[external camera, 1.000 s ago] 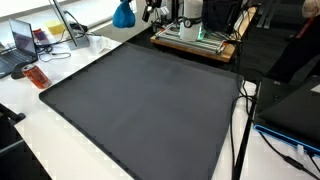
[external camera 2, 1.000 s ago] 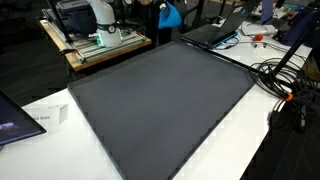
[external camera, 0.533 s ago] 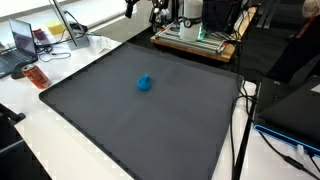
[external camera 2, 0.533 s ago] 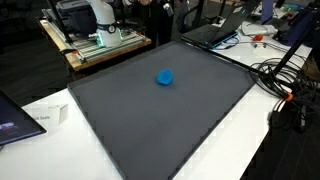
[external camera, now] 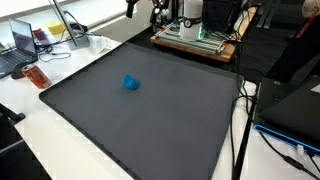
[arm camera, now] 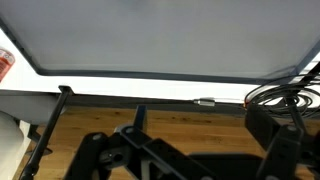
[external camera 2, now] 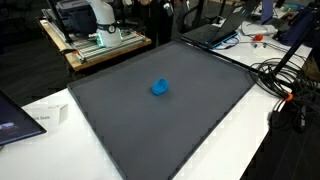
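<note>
a dark mat [external camera: 150,115] is spread over the white table [external camera: 60,140]. on the mat, in both exterior views, a small blue thing [external camera: 130,83] [external camera 2: 160,88] is seen lying free, near the mat's middle and a little toward its far edge, clear of every border. just off one side edge of the mat a red can [external camera: 37,77] is laid; off another side black cables [external camera 2: 285,85] are bundled. beyond the mat's far edge a wooden board [external camera: 195,45] is set. high up to one side of that board, well apart from the blue thing, the gripper [external camera: 157,12] is seen with its jaws apart and nothing between them.
</note>
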### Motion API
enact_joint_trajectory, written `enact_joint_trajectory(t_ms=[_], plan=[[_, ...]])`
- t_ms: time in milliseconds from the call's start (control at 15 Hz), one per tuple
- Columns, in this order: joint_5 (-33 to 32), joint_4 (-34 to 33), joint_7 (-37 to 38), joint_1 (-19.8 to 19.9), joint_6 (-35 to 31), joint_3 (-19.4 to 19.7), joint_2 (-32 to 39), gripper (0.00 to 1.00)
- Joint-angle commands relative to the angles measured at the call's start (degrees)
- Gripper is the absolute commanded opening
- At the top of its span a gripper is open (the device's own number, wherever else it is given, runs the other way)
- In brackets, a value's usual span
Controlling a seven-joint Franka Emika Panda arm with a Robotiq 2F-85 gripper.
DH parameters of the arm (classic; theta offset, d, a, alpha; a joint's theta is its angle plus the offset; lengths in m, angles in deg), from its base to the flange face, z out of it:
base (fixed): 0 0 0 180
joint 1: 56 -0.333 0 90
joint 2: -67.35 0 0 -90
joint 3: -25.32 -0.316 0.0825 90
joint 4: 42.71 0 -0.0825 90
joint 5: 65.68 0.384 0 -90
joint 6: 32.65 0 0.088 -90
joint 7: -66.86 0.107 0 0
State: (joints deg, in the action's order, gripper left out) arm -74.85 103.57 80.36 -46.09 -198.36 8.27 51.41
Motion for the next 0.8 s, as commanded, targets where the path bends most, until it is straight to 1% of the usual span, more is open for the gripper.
enact_joint_trajectory(t_ms=[0,333,400,467,533,600,667,733], plan=[[0.30,-1.59,0.71,-0.01,3.15,-0.36,0.23,1.00],[-0.39,-3.36,2.42,0.72,6.86,-1.09,0.20,1.00],[-0.82,-4.22,3.05,-2.04,8.94,1.54,0.54,1.00],[-0.17,-5.49,3.56,-2.45,11.13,1.96,0.98,1.00],[2.00,-7.14,2.49,-4.06,14.16,3.36,1.85,1.00],[2.28,-8.93,3.78,-4.14,17.02,3.90,2.57,1.00],[4.90,-10.93,2.34,-5.63,20.08,5.68,3.72,1.00],[5.85,-12.63,2.97,-5.92,22.47,6.63,4.49,1.00]])
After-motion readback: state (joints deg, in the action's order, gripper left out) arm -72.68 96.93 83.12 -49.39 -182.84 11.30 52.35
